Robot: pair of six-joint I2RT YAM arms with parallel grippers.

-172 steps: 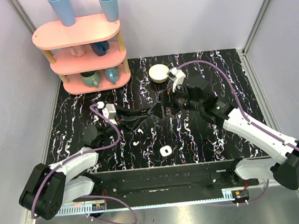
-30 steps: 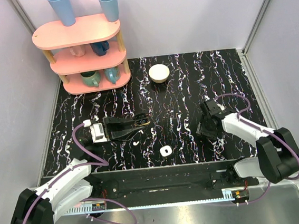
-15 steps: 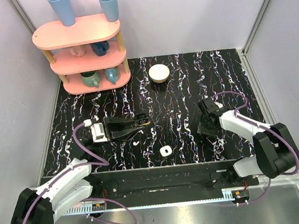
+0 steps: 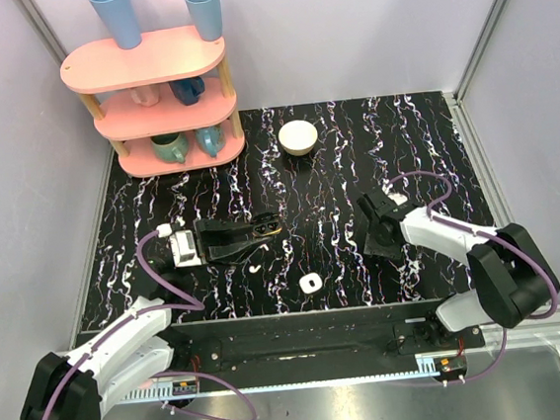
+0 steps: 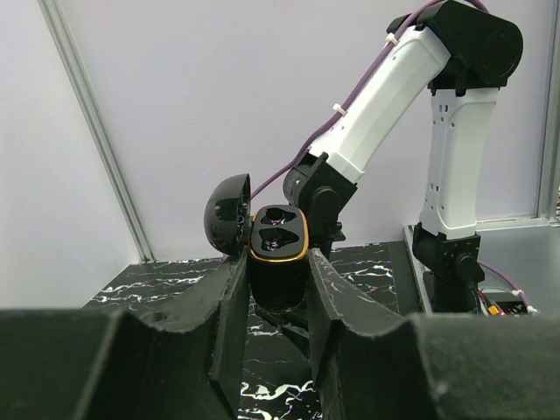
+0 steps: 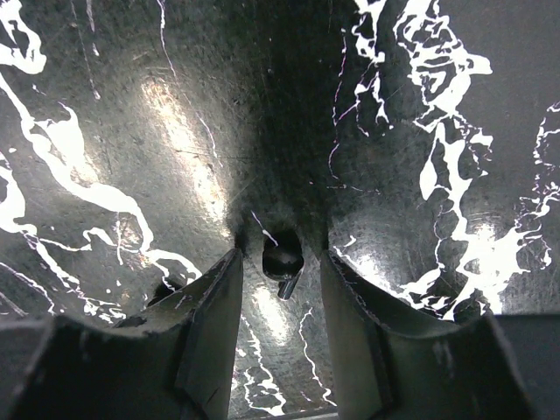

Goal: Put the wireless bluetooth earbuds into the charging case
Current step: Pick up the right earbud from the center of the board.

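My left gripper (image 4: pixel 257 231) hovers over the table's left-middle, shut on the charging case (image 5: pixel 278 234). The case is glossy black with a gold rim; its lid (image 5: pixel 227 214) is swung open and two earbud-shaped hollows face up. The left fingers (image 5: pixel 229 306) press on both of its sides. My right gripper (image 4: pixel 376 243) points straight down at the table right of centre. In the right wrist view its jaws stand open around a small black earbud (image 6: pixel 283 261) with a silvery tip. The earbud lies on the marble and touches neither finger. I cannot make out a second earbud.
A small white rounded-square piece with a dark spot (image 4: pixel 310 283) and a tiny white curved piece (image 4: pixel 254 268) lie near the front edge. A white bowl (image 4: pixel 299 137) stands at the back. The pink shelf (image 4: pixel 156 103) with cups fills the back left corner.
The right gripper has slid a little to the left over the table and its jaws have narrowed slightly. The left arm and the case have stayed still.
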